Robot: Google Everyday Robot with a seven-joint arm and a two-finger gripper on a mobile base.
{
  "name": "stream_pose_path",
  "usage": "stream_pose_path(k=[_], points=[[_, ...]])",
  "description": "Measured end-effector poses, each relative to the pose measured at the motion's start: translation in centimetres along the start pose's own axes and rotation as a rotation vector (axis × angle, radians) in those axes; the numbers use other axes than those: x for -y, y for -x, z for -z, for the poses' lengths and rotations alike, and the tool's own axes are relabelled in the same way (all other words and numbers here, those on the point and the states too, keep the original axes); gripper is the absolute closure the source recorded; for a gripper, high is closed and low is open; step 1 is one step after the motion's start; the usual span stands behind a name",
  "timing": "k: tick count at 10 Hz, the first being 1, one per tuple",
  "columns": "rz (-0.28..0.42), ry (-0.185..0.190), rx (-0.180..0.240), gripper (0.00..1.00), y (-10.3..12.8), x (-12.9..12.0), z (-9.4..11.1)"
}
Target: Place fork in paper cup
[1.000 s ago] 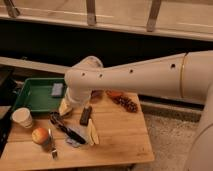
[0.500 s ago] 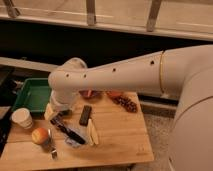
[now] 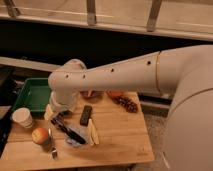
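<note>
Your gripper (image 3: 56, 111) hangs under the white arm (image 3: 115, 75) over the left part of the wooden table (image 3: 125, 145), just right of the paper cup (image 3: 22, 118) and at the near right corner of the green tray (image 3: 31, 94). Its jaws stand wide apart and hold nothing. Since a second ago the arm has swung left and dropped a little, so the gripper is now nearer the cup than it was. The fork (image 3: 52, 148) has not moved: it lies flat near the table's near left edge, just right of the apple (image 3: 40, 135), near side of the cup and apart from it. The cup stands upright at the far left of the table, where it stood before. The black-handled utensil (image 3: 70, 131) and the black bar (image 3: 86, 115) lie right of the gripper as before, and the pine cone (image 3: 128, 104) rests farther right.
</note>
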Motion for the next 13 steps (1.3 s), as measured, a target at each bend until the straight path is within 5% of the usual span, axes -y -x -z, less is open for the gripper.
stream_pose_path(k=[8, 10, 13], points=[[0.054, 0.113, -0.064, 0.29, -1.5, -4.7, -5.5], [0.097, 0.163, -0.126, 0.29, -2.6, -6.6, -7.7], [0.101, 0.166, -0.135, 0.29, -2.7, -6.7, -7.9]])
